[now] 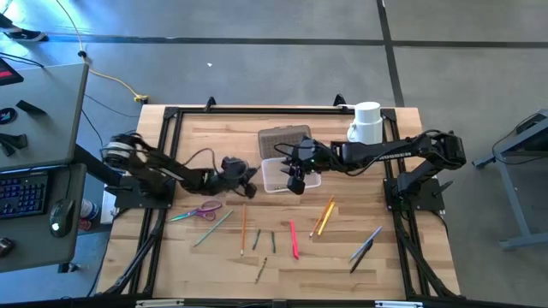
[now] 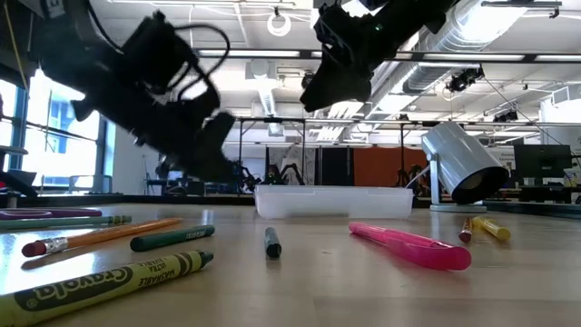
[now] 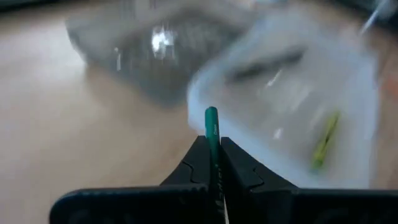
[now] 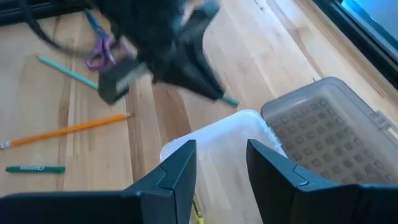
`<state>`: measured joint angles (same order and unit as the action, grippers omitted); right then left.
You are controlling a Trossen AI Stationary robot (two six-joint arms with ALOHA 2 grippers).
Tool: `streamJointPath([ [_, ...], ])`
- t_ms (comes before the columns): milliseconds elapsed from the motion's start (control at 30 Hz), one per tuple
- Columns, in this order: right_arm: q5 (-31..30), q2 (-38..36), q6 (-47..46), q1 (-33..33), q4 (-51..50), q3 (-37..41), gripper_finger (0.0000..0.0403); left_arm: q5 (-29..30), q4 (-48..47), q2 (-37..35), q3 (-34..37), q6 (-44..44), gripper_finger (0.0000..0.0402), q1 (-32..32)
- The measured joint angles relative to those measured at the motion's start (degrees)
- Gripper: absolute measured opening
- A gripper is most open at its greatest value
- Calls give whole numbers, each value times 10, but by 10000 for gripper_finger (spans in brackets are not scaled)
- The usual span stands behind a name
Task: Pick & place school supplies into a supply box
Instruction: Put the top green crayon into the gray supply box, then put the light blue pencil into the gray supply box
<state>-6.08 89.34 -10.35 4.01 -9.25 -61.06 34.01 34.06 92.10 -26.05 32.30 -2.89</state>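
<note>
The supply box (image 1: 276, 175) stands open mid-table, its grey dotted lid (image 1: 285, 139) lying flat on its far side. In the left wrist view it holds a yellow-green crayon (image 3: 326, 140). My left gripper (image 1: 248, 178) hovers just left of the box, shut on a green pencil (image 3: 211, 121). My right gripper (image 1: 297, 178) hangs open over the box, with nothing between its fingers (image 4: 180, 171). More school supplies lie on the near half of the table: purple scissors (image 1: 204, 210), an orange pencil (image 1: 243, 229) and a pink pen (image 1: 294, 239). My left gripper pinches the green pencil between its two fingers (image 3: 194, 163). The pencil lies along the fingers, and its free end (image 3: 211, 114) sticks out past the tips toward the box. The fingers slant down from the table's left. The pencil is lifted clear of the table.
A white cylinder sits on a stand at the far right, behind the right arm. Yellow and orange pencils (image 1: 325, 216) and a blue and a black pen lie near right. A green pencil (image 1: 212, 229) and short crayons (image 1: 257, 239) lie near the front. A black frame (image 1: 171, 115) borders the table.
</note>
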Motion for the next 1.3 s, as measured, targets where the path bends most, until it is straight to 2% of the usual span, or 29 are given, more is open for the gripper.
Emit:
streamJointPath([
  [200, -1, 0, -28, 0, -12, 0, 126, 33, 10, -79, -1, -42, 39, 0],
  [333, -2, 0, -33, 0, -15, 0, 126, -25, 24, -85, -11, -64, 49, 0],
  [433, -13, 0, -32, 0, -16, 0, 126, -68, 17, -53, -46, -65, 50, -1],
  [567, -81, 0, -28, 0, -21, 0, 126, -80, 0, 8, -111, -95, 45, 0],
  [700, -122, 0, -26, 5, -39, 0, 126, -117, -71, 72, -181, -109, 59, 7],
  [833, -130, -1, -15, 5, -58, 0, 126, -101, -96, 124, -247, -118, 81, 15],
  [967, -145, -1, -12, 5, -86, 0, 126, -127, -157, 160, -301, -126, 94, 34],
  [1167, -164, -3, -14, 5, -115, 0, 126, -139, -285, 169, -360, -144, 117, 64],
  [1300, -171, -4, -5, 5, -118, 0, 126, -150, -407, 136, -400, -177, 134, 72],
])
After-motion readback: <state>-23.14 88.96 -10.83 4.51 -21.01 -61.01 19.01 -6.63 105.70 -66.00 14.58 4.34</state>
